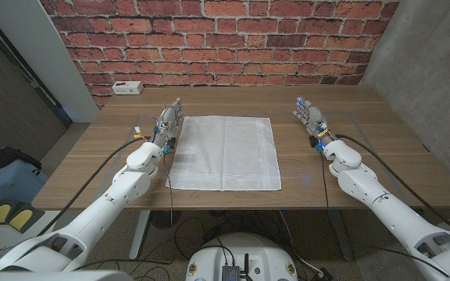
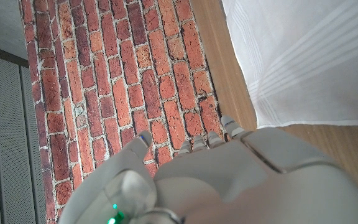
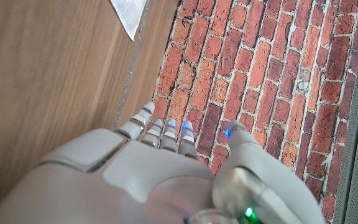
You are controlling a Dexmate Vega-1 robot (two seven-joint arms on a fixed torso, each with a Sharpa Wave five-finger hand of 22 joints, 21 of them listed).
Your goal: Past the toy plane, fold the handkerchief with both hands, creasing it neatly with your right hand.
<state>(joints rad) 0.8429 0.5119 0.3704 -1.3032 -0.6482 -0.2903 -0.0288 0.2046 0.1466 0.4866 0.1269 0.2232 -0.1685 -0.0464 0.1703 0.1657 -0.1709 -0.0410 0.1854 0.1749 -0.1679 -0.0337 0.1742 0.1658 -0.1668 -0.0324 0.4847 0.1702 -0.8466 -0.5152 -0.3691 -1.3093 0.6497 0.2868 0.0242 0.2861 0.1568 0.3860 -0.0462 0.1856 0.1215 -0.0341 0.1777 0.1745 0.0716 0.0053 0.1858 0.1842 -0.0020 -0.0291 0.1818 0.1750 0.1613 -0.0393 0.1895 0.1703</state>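
On the middle of the brown wooden worktop (image 1: 92, 168), in the centre of the head picture, lies the white square cloth handkerchief (image 1: 224, 152). It is spread out flat, with faint fold lines crossing it and thin stripes woven along its edges. No toy plane can be seen on the worktop.

The left robot hand (image 1: 167, 125) is just beside the left edge of the cloth, at its upper left corner. It holds nothing. Its fingers reach toward the red brick wall (image 1: 209, 39) and sit close side by side, and they look straight, not curled in. The right robot hand (image 1: 312, 119) is on the right side of the picture, with bare wood between it and the cloth. It holds nothing too, and its fingers lie the same way. Neither robot hand touches the cloth.

At the upper left of the head picture, near the wall, a small white plug box (image 1: 126, 87) sits on the worktop.

The handkerchief looks very light, thin and soft. It will bend and flop, and it may slide on the smooth wood if pushed. Good places to hold it are likely the two corners on one edge, one for each robot hand, pinched at the very tip so only one layer lifts. Then the right robot hand can press along the fold to make it sharp.
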